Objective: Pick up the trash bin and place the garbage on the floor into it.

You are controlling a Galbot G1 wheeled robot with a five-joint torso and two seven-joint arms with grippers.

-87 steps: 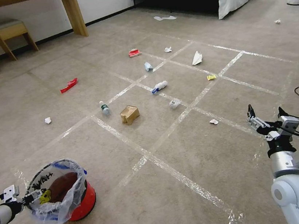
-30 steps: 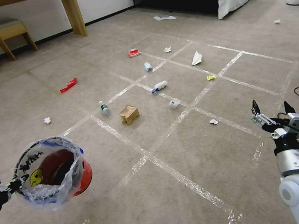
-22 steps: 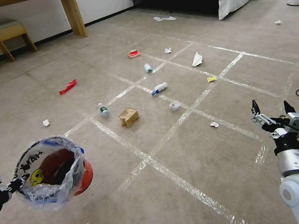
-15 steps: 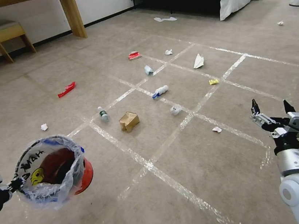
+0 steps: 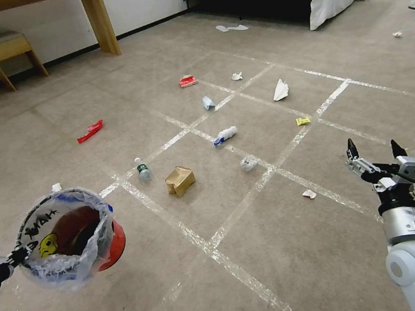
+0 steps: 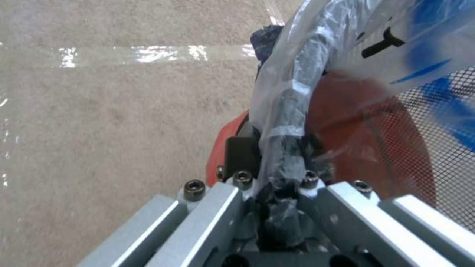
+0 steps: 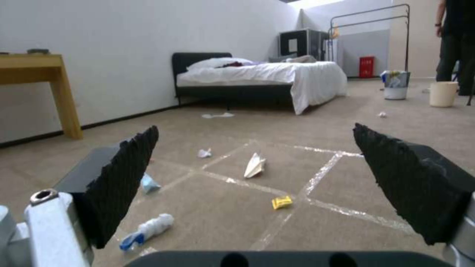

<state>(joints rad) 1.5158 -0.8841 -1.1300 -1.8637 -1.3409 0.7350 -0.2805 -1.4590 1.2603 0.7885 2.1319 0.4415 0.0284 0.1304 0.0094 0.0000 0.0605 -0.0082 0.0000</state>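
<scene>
At the lower left of the head view, the left gripper [image 5: 19, 253] is clamped on the rim of the trash bin [image 5: 104, 240], which hangs tilted, its mouth turned toward the camera, clear of the floor [image 5: 291, 246]. The bin's plastic liner [image 5: 67, 268] drapes over the rim, black letters and a yellow face on its near side. Garbage lies scattered well ahead of the bin: a crumpled brown paper bag [image 5: 180, 180] just beyond a tape line [image 5: 197, 236], a small plastic bottle [image 5: 142, 169] beside it, a second bottle [image 5: 225, 135] farther on, a red wrapper [image 5: 90, 131] off to the left, a yellow packet [image 5: 303, 121], a folded white paper [image 5: 280, 90]. The right gripper [image 5: 374, 150] is held up at the lower right, spread open, empty; a white scrap [image 5: 309, 194] lies on the carpet just to its left.

Left wrist view: fingers [image 6: 207, 217] closed tight on the dark bin rim [image 6: 292, 122] wrapped in liner; red bin wall [image 6: 346, 122] just behind, carpet below.

Right wrist view: two black pads [image 7: 124, 178] wide apart, nothing between. Beyond them, on the floor, the folded paper [image 7: 255, 165], yellow packet [image 7: 281, 202], and a bottle [image 7: 148, 229] near the left-hand pad. A bed [image 7: 267, 79] stands at the far wall.
</scene>
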